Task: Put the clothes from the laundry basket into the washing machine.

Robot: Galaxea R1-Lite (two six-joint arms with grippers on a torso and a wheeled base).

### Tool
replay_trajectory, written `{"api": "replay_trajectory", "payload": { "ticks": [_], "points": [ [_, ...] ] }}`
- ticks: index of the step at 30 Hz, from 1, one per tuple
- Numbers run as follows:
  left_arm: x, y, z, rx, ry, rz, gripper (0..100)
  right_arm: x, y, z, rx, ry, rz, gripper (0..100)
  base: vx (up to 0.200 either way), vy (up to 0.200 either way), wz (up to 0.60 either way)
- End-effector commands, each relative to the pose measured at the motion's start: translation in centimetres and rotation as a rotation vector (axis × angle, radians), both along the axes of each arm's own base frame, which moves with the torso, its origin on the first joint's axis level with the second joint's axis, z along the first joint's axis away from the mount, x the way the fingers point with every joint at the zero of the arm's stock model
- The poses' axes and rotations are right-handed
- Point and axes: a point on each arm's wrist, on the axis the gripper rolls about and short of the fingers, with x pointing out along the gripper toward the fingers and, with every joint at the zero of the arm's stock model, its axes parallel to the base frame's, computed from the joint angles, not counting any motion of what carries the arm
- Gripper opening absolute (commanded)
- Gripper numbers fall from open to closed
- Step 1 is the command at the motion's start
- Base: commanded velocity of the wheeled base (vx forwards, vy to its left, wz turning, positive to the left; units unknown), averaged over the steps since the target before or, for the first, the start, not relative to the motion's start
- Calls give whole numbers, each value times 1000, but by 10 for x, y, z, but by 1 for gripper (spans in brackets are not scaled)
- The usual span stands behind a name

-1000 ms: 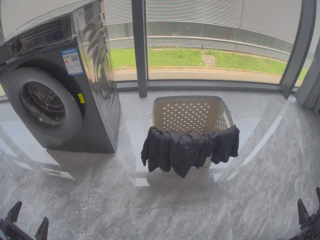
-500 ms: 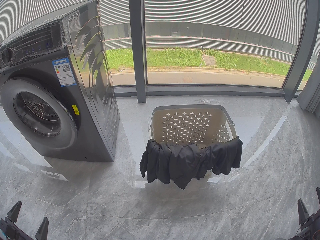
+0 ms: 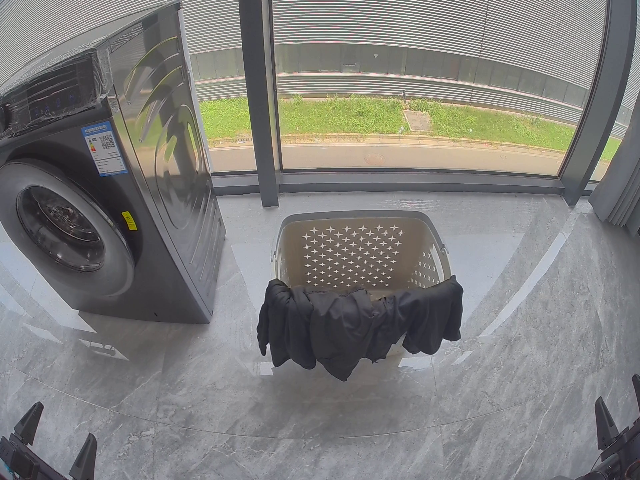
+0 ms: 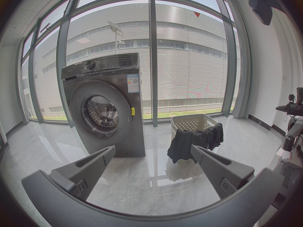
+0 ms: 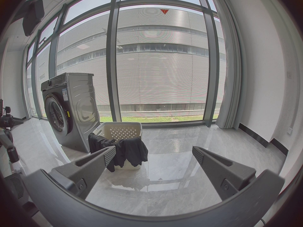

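Observation:
A dark grey washing machine (image 3: 100, 188) stands on the floor at the left, its round door (image 3: 63, 228) shut. A beige laundry basket (image 3: 353, 255) sits in the middle. Black clothes (image 3: 347, 328) hang over its near rim. Both grippers are low and well short of the basket: my left gripper (image 3: 59, 428) at the near left and my right gripper (image 3: 619, 395) at the near right. In the left wrist view, the left gripper (image 4: 152, 150) is open and empty, with washing machine (image 4: 104, 107) and clothes (image 4: 189, 141) beyond. The right gripper (image 5: 153, 151) is open too, facing the clothes (image 5: 126, 152).
Glossy grey marble floor (image 3: 333, 421) lies between me and the basket. A glass window wall with a dark pillar (image 3: 257, 81) runs behind it. A curtain (image 3: 617, 181) hangs at the far right.
The whole head picture has shifted left, so the camera has moved. Basket, clothes and washing machine keep their places relative to each other. Both grippers stay open.

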Motion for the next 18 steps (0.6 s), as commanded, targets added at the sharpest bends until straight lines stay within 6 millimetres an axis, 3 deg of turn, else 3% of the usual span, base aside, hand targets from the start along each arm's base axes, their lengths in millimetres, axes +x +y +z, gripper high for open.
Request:
{"api": "replay_trajectory", "payload": {
  "ticks": [1,18],
  "points": [
    [0,0,-5,2,0,0,100,0,0,-5,0,0,0,100,0,0,0],
    [0,0,-5,6,-1,0,100,0,0,-5,0,0,0,100,0,0,0]
  ]
}}
